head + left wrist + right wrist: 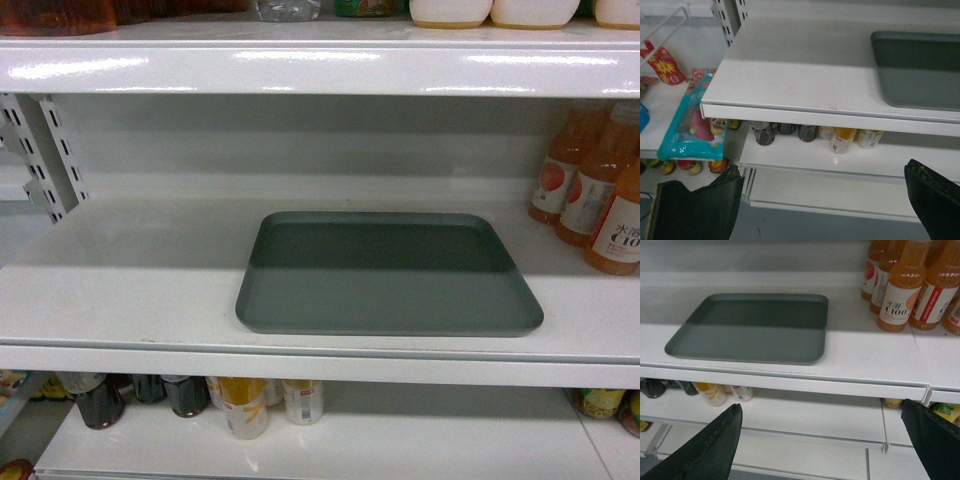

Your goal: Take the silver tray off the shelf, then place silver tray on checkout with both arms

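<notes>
Head view: the flat grey-green rectangular metal tray point(388, 273) lies on the long white glossy shelf board point(130, 290), close to its front edge. Tall orange juice bottles point(600, 190) stand at three o'clock from the tray, well apart from it. Dark and yellow cans point(190, 398) sit on the lower shelf at seven o'clock. Neither arm shows here.

Left wrist view: the left end effector point(822, 202) hangs spread wide, its two black fingers point(700, 210) low at the frame's bottom corners, below and in front of the shelf edge, touching nothing. The tray's corner sits at two o'clock.

Right wrist view: the right end effector point(822, 442) is likewise spread, its fingers point(705, 450) empty below the shelf front. The tray lies at eleven o'clock, the juice bottles at one o'clock.
</notes>
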